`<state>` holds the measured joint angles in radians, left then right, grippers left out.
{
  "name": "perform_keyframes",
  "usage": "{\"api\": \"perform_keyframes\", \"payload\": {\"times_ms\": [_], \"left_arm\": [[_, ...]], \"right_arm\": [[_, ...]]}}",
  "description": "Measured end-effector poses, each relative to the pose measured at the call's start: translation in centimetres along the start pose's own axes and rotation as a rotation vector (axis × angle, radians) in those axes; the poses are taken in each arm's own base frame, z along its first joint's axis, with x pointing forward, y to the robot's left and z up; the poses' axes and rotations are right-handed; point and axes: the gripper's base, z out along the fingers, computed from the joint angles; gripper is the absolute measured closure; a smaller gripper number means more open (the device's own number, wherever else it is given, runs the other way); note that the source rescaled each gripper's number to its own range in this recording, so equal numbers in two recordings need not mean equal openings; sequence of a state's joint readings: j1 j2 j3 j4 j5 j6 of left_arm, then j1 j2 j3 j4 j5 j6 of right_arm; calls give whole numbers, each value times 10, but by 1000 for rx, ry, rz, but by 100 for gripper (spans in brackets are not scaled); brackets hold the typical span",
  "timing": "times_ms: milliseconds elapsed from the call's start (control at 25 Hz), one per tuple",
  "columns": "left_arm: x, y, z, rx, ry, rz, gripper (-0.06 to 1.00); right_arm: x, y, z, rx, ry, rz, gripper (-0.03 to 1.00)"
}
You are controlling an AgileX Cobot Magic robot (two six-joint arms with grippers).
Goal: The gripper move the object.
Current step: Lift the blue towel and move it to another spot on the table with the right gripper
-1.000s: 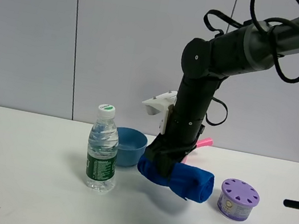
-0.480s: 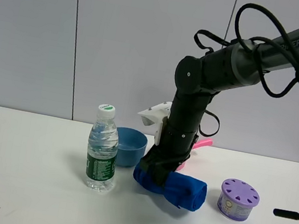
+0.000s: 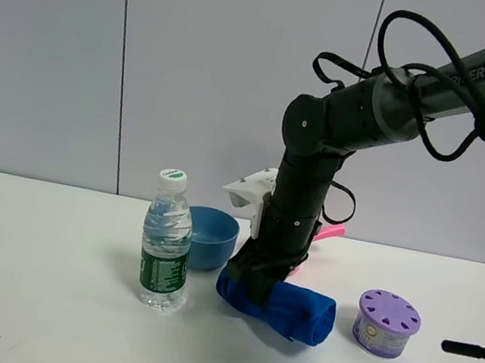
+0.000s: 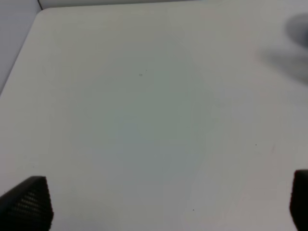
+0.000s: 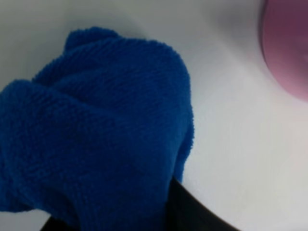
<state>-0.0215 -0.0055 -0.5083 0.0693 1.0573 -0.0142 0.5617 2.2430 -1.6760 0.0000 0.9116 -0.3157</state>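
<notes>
White bench (image 3: 31, 314) takes up most of the scene. My right arm (image 3: 327, 131) comes in from the upper right and points straight down near the middle. The right tool (image 3: 254, 273) is clamped onto one end of the rolled blue towel (image 3: 300, 309). In the wrist view it's about half terry cloth, with a bit of black finger poking out under it. The towel is down at bench level, between the water bottle (image 3: 166, 243) and the purple air freshener (image 3: 385, 324), and it's not touching either one. I can't tell if its full weight is on the bench.

The blue bowl (image 3: 209, 237) sits just behind the bottle. There's also a pink object (image 3: 332, 230) peeking out behind the arm.

My left tool (image 4: 163, 204) is spread wide over bare bench, with only the fingertips (image 4: 29, 202) showing.
</notes>
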Motion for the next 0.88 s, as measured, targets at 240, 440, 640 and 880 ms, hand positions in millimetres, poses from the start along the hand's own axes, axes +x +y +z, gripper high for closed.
{"api": "perform_keyframes", "payload": {"times_ms": [240,440,640,880], "left_arm": [[0,0,0,0,0,0,-6],[0,0,0,0,0,0,-6],[0,0,0,0,0,0,-6],[0,0,0,0,0,0,-6]], "right_arm": [[1,0,0,1,13,-3,74],[2,-1,0,11,24,23,40],[2,-1,0,13,26,35,32],[1,-2,-20,22,1,64,32]]}}
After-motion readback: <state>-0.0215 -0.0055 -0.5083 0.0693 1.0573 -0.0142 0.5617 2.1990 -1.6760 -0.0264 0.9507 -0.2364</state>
